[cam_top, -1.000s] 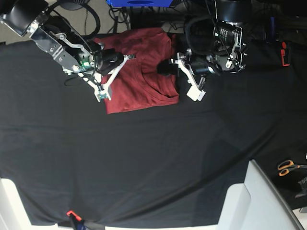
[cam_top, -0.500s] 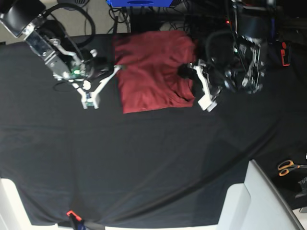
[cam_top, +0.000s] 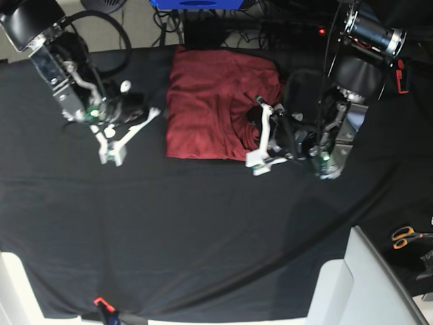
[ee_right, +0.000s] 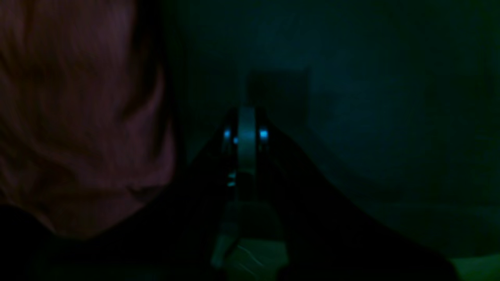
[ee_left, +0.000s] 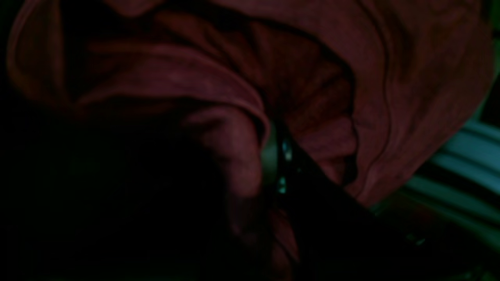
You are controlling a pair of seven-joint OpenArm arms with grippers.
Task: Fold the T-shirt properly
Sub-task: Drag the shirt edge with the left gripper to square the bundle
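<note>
Both wrist views are very dark and blurred. In the left wrist view the brick-red knit T-shirt (ee_left: 242, 97) fills the picture and runs off the top edge, its lower left lost in shadow. In the base view the orange-handled scissors (cam_top: 406, 235) at the right edge are partly cut off.

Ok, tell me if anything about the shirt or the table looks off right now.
The T-shirt isn't flat: its edge by the left gripper is bunched into rumpled folds, and that gripper is shut on the fabric. The right gripper is shut, clear of it.
</note>
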